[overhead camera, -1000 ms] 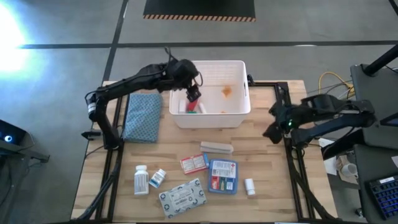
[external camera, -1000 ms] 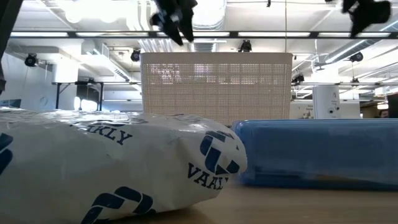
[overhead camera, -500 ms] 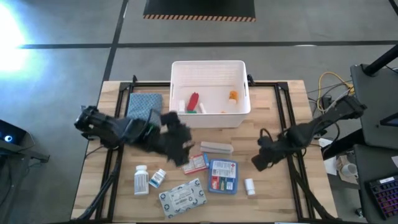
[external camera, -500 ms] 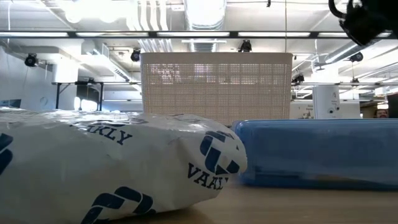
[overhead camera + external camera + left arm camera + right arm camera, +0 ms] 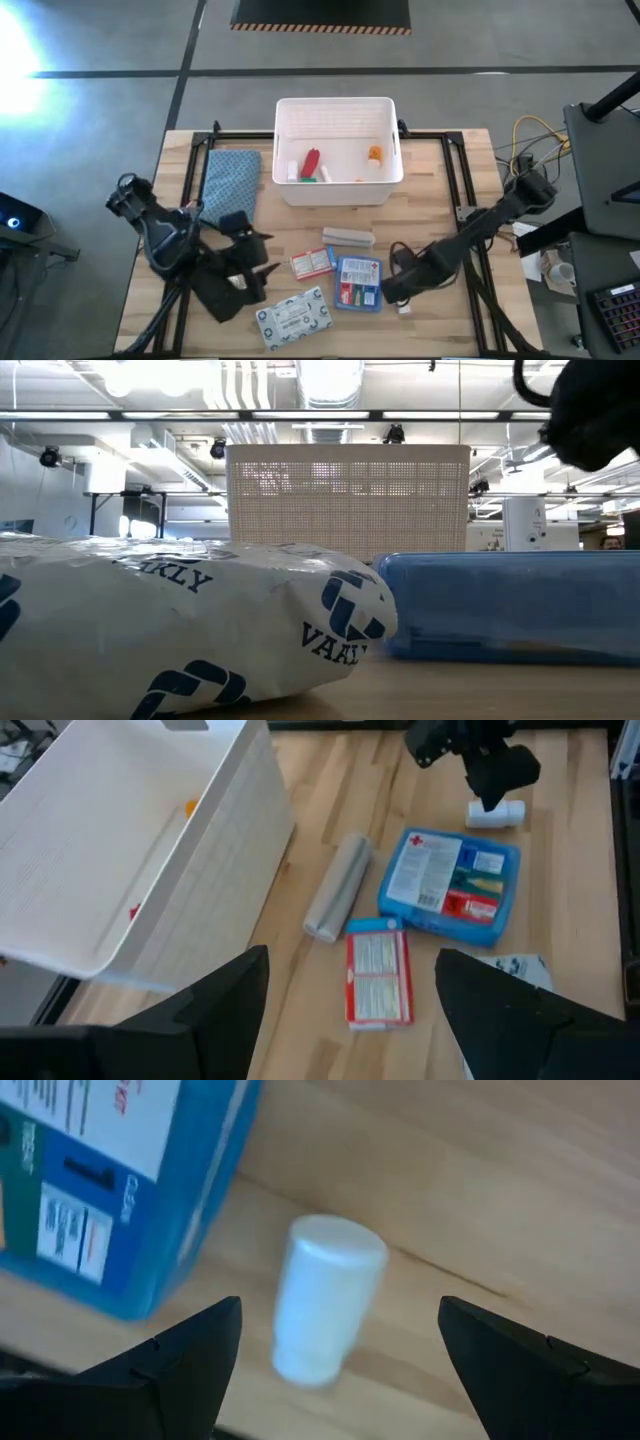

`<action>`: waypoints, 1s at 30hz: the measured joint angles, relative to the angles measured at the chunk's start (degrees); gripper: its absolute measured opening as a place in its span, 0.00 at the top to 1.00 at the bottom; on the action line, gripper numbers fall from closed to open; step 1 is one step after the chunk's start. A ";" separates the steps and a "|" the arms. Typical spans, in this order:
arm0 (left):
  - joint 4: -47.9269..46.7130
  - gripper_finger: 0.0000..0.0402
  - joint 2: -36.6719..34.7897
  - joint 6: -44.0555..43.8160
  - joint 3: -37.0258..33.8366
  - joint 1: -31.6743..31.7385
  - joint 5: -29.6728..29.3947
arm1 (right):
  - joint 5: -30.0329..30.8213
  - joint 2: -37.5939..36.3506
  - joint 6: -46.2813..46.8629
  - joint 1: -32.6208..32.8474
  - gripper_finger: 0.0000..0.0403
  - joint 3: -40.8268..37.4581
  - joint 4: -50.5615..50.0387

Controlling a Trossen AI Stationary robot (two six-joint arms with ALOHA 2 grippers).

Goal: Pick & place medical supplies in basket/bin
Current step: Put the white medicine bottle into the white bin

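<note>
right pincer (image 5: 330, 1370) hangs wide open over the lying white bottle (image 5: 325, 1295) beside the blue packet (image 5: 110, 1180), pick step, needing descent and closing; left pincer (image 5: 345, 1020) open too.

The counter (image 5: 440, 190) is a pale wooden top with visible plank seams, set on a black metal frame whose bars show along its edges. Around it lies a grey concrete floor (image 5: 100, 110) crossed by dark lines, with a bright glare patch (image 5: 25, 45) at the left. A black mat edged in yellow-black hazard stripes (image 5: 320, 27) lies beyond the far side. To the right stands a dark desk (image 5: 605, 170) with a keyboard corner (image 5: 615, 310), and yellow cables (image 5: 530, 130) trail beside it. In the low view the ceiling carries white ducts (image 5: 330, 380), strip lights (image 5: 150, 380) and dark round fixtures (image 5: 396, 433).
</note>
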 joint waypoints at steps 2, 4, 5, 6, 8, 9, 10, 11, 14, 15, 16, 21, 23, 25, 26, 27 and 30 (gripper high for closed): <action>-3.03 0.34 -0.59 -3.20 -0.11 -1.66 -0.92 | 0.55 3.22 -0.25 -0.02 0.19 1.38 -0.28; -6.28 0.34 -1.02 -6.82 -0.18 -3.42 -2.38 | 0.77 6.23 -0.65 -0.03 0.19 2.27 -0.40; -7.67 0.34 -1.20 -8.63 -0.23 -4.25 -3.25 | 0.71 7.60 -0.93 -0.03 0.19 2.67 -0.48; -8.60 0.34 -1.45 -10.38 -0.29 -5.11 -4.07 | 0.52 8.66 -1.01 -0.03 0.19 3.02 -0.44; -8.30 0.34 -2.33 -12.53 -1.10 -6.78 -4.82 | 0.11 10.29 -0.95 0.01 0.19 3.22 -0.45; -8.36 0.34 -2.74 -13.74 -1.51 -7.62 -5.26 | -0.33 10.91 -0.79 0.16 0.19 3.22 -0.52; -8.29 0.34 -3.15 -15.05 -1.93 -8.33 -5.78 | -0.60 11.29 -0.79 0.14 0.19 3.12 -0.34; -8.25 0.34 -3.59 -16.35 -2.51 -8.92 -5.86 | -0.91 11.44 -0.95 0.14 0.19 2.82 0.07; -8.26 0.34 -4.63 -20.67 -4.89 -10.31 -5.92 | -1.16 11.23 -1.43 0.14 0.20 1.74 0.59; -8.28 0.34 -4.82 -22.04 -5.77 -10.66 -5.91 | -1.22 11.00 -1.40 0.14 0.21 1.27 0.57; -8.25 0.34 -4.99 -23.22 -6.69 -10.81 -5.91 | -1.22 10.49 -1.39 0.14 0.24 0.82 0.55; -8.22 0.34 -5.57 -29.05 -11.47 -11.21 -5.88 | -1.24 7.71 -2.55 -0.05 0.45 -0.93 0.59; -8.14 0.34 -5.94 -31.51 -13.39 -11.21 -5.88 | -1.22 6.70 -2.74 -0.25 0.55 -1.59 0.45; -8.20 0.34 -6.34 -34.14 -15.10 -11.20 -5.89 | -1.24 5.06 -2.93 -0.40 0.65 -2.33 0.62; -8.17 0.34 -6.71 -35.47 -16.00 -11.21 -5.89 | -1.47 4.32 -3.18 -0.51 0.70 -2.60 0.50; -8.19 0.34 -7.13 -36.76 -16.91 -11.20 -5.86 | -1.93 3.51 -3.50 -0.70 0.74 -2.82 0.45; -8.14 0.34 -8.61 -40.39 -19.36 -11.21 -5.90 | -1.08 0.71 -3.30 -0.89 0.86 -3.57 -2.00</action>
